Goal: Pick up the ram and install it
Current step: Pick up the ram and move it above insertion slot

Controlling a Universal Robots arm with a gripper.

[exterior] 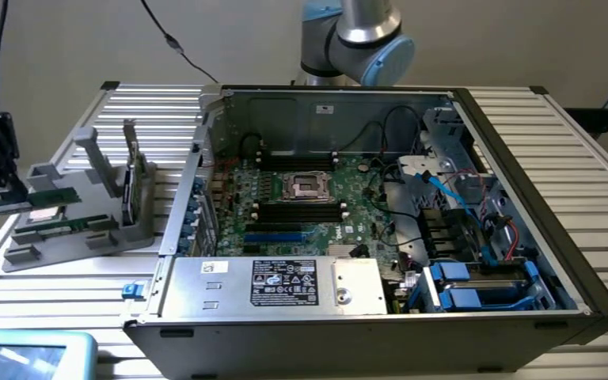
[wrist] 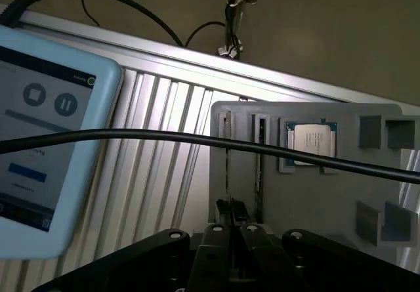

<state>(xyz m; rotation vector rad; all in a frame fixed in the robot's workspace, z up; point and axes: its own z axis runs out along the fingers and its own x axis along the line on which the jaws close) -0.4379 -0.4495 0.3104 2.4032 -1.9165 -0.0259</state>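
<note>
While clamped in the closed claw (wrist: 230,208), the ram (exterior: 3,208): thin, narrow green stick.

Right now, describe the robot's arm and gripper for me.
The arm is a silver-grey tube with a rounded light blue joint cap. The gripper is matte black, with angular linkages, small round pivot pins and narrow jaws. A black cable crosses the wrist view ahead of it.
</note>
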